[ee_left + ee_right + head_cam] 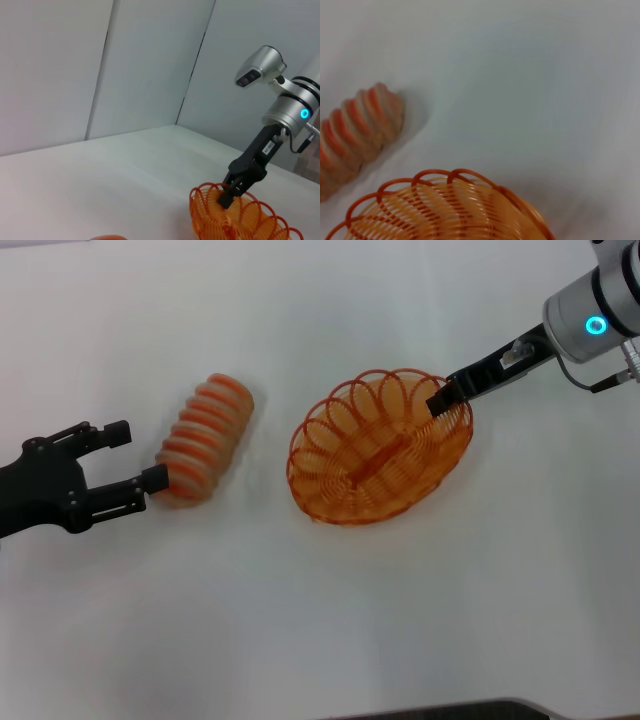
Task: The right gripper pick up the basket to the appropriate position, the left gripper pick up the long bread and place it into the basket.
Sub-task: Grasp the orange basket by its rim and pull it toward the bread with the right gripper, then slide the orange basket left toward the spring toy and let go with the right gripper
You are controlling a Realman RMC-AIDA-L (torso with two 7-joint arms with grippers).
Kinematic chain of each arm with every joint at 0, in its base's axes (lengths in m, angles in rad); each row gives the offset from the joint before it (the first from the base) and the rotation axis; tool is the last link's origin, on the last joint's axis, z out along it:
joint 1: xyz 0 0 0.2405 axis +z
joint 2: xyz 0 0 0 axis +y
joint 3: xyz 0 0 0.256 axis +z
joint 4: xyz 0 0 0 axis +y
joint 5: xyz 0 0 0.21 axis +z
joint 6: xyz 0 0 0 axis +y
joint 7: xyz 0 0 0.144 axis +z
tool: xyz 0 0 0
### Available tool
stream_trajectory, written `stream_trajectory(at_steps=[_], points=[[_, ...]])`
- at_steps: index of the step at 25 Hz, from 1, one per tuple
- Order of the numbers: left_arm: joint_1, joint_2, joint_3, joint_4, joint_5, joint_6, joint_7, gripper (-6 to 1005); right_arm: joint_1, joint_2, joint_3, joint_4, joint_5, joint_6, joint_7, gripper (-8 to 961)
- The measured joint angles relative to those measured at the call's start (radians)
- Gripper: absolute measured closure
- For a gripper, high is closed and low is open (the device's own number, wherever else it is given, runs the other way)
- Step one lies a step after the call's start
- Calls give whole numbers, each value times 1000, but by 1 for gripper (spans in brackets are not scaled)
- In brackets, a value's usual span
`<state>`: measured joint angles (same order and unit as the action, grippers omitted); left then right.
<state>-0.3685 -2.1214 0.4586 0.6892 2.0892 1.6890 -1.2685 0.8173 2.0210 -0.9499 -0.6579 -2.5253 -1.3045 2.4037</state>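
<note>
The long bread (205, 440), tan with orange ridges, lies on the white table at the left. My left gripper (138, 456) is open at the bread's near end, with its lower fingertip above the loaf's edge. The orange wire basket (380, 450) is at the centre right. My right gripper (445, 398) is shut on the basket's far right rim. The left wrist view shows the right gripper (232, 192) clamped on the basket (240, 217). The right wrist view shows the bread (355, 130) and the basket rim (445, 175).
The white table (320, 620) stretches around both objects. Grey wall panels (100, 65) stand behind the table. A dark edge (450, 710) runs along the front of the table.
</note>
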Motion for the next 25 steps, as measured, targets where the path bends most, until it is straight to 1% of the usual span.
stream_trajectory(at_steps=[5, 10, 15, 21, 25], points=[[-2, 0, 1, 1, -1, -7, 0, 159, -7, -6, 64, 5, 33, -17, 14, 833], [-5, 0, 2, 4, 3, -10, 1, 159, -16, -6, 88, 11, 58, -27, 44, 841], [-5, 1, 2, 15, 4, -17, 2, 159, -20, 0, 119, 23, 76, -34, 91, 848], [-2, -2, 2, 28, 5, -36, 12, 158, -37, 3, 141, 45, 133, -23, 128, 851], [-4, -2, 2, 29, 5, -42, 20, 158, -51, 16, 148, 47, 140, 10, 153, 850]])
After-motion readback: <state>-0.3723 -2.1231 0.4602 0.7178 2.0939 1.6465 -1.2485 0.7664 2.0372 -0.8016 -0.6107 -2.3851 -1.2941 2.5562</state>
